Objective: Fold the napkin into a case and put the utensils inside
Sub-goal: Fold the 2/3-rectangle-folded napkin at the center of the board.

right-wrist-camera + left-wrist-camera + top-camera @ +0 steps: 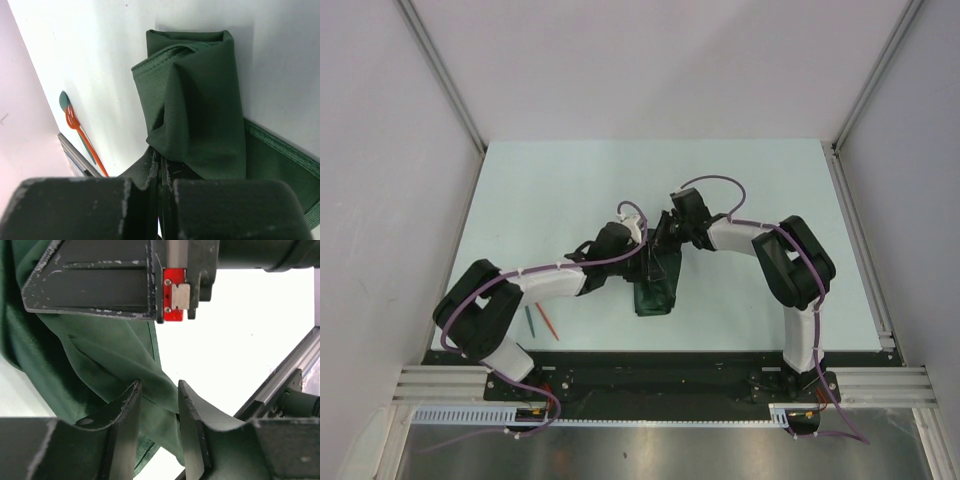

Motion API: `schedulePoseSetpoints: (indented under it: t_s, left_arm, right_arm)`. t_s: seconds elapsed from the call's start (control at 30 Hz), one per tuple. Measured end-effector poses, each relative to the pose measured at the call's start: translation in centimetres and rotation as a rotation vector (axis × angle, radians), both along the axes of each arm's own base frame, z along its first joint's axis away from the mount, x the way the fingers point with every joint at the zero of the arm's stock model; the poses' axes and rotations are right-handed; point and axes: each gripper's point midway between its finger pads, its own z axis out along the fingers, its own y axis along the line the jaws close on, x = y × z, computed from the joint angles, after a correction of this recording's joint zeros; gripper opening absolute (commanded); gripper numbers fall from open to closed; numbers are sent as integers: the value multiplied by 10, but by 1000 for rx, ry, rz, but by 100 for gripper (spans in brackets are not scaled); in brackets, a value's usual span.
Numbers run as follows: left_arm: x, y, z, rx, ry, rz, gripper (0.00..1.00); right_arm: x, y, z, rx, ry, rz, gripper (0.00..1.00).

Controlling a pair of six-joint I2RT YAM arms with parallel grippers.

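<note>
Napkin: The napkin (656, 288) is lying in the middle of the table (570, 190), between the two arms. It is looking folded over into a long strip with more than one layer. One end is bunching up and lifting off the table.
Right gripper: The right gripper (159, 165) is squeezing tight on a bit of the napkin's edge. Its fingers are pressing together with cloth caught between them.
Left gripper: The left gripper (159, 387) is sitting right by the same cloth. A fold is running through the gap between its fingers (125, 420). I cannot tell if it is pinching that fold or just letting it hang there.
Utensils: The orange-red utensil (549, 325) and the teal utensil (530, 320) are lying side by side on the table. They are sitting near the left arm's base and well apart from the napkin. Nothing is touching them.
Done so far: I am guessing the folding is partly done, because the cloth is looking narrow and doubled.
Left to do: The napkin is not looking like a tidy case yet. I am thinking the folds are needing to be laid flat, with one end open. After that, both utensils are needing to be picked up and slid inside.
How far: I am guessing somewhere near the middle, with the folding step going on.
</note>
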Motion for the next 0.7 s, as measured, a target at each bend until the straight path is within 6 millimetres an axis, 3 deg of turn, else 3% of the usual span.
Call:
schedulePoseSetpoints:
  t_s: [0.37,0.47,0.57,0.7]
  left_arm:
    - [-4,-10,-2,-32,19,-49,44]
    - [-5,-13,2,-38,8,-60,34]
    - [-9,-19,15,-57,-39,-90,33]
    - [-10,-28,48,-121,-157,-129,47]
  right_arm:
    - [-4,-3,-11,-3,43,-37,0]
    - [-4,-3,-11,-2,47,-46,0]
    - [-3,-2,-10,4,56,-56,0]
    - [-3,-1,-9,12,68,-69,0]
